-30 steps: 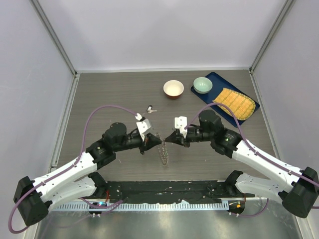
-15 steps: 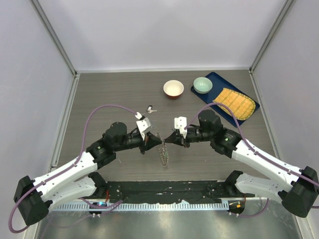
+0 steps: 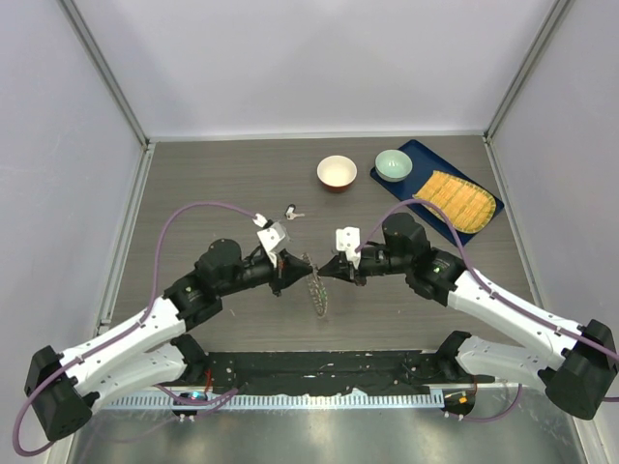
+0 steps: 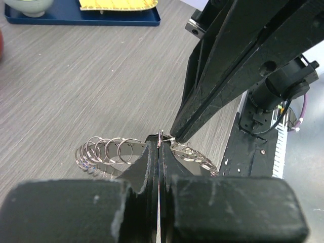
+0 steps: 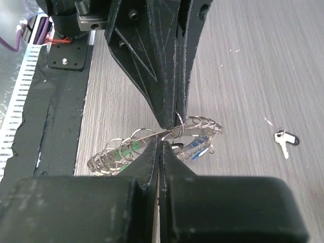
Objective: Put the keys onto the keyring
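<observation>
From above, the left gripper (image 3: 293, 275) and right gripper (image 3: 327, 270) are still close together, pinching the keyring (image 3: 316, 293) between them. A loose key (image 3: 291, 212) lies beyond. Left wrist: jaws clamped on the ring's wire. Right wrist: likewise clamped. The ring looks readied, but no key is in hand yet.

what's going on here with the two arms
Both arms meet over the keyring. The left gripper and the right gripper each have their jaws shut on its wire, pinching it from opposite sides. One loose key lies on the table beyond them, not yet on the ring.
</observation>
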